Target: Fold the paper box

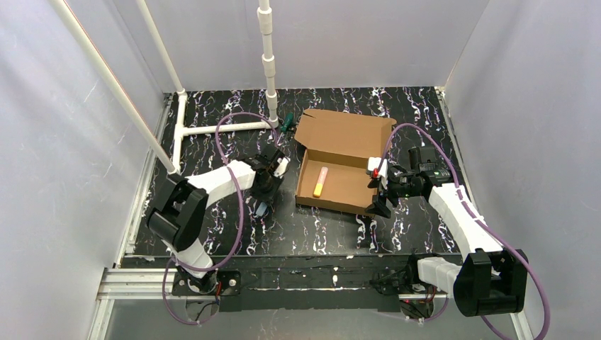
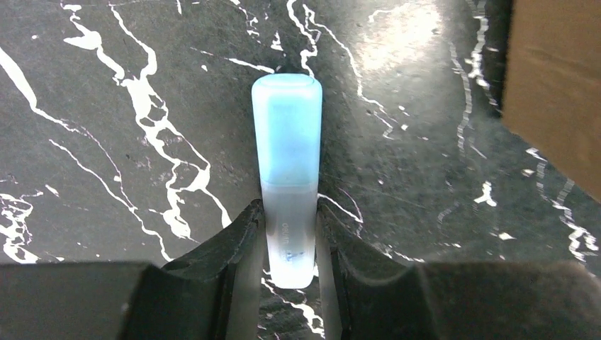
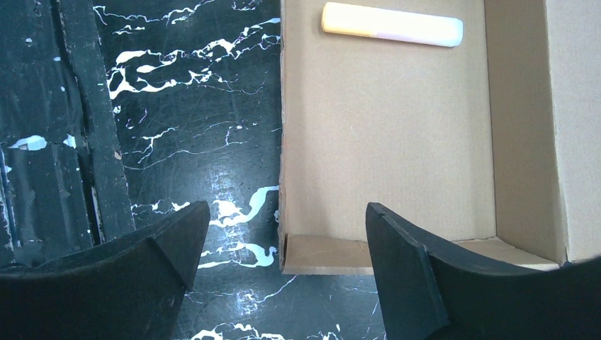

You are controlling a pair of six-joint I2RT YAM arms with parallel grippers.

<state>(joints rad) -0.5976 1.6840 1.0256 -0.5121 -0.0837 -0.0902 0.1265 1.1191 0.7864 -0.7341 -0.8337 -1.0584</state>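
The brown corrugated cardboard paper box (image 1: pixel 345 185) sits mid-worktop (image 1: pixel 312 234), its lid flap open toward 12 o'clock. At its 9 o'clock, the left hand (image 2: pixel 290 207) pinches a pale blue translucent marker (image 2: pixel 286 142). The right hand (image 3: pixel 287 209) gapes wide at the box's 4 o'clock corner.

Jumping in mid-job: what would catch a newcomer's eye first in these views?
First the brown paper box near the table's middle, its lid open toward the far side and a yellow marker lying inside. Next, the blue marker on the black marbled table, pinched at one end by the left tool just left of the box. The right tool hangs open at the box's near right corner.
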